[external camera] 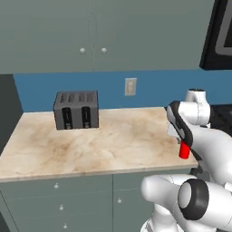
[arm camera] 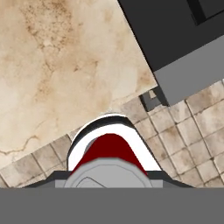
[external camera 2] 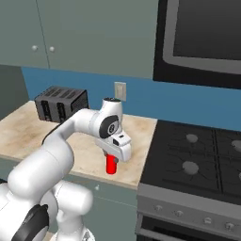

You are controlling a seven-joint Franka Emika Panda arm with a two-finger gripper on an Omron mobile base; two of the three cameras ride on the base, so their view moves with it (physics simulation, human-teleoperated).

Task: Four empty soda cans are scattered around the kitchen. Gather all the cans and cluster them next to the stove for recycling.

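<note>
One can: a red soda can (external camera 2: 111,165) with a silvery top is in view, upright, hanging from the robot's hand above the counter.
Pincer: the pincer (external camera 2: 113,160) points down and is pinching the red can near its top; the can's lower body shows below the white hand. From the left base camera the can (external camera: 184,150) shows the same way, under the hand.
Hand camera: the can's silvery top and red shoulder (arm camera: 109,153) sit right against the lens, with the counter, the floor tiles and the stove's corner far below.
Counter: the beige marble counter (external camera: 90,145) runs from the left wall to the stove; the can hangs over its right front part, near the edge.
Stove: the black stove (external camera 2: 197,160) stands just right of the counter, close to the can.
Toaster: a dark toaster (external camera: 76,109) sits at the back left of the counter, well apart from the can.
Wall: a pale outlet (external camera: 130,86) is on the blue wall.
</note>
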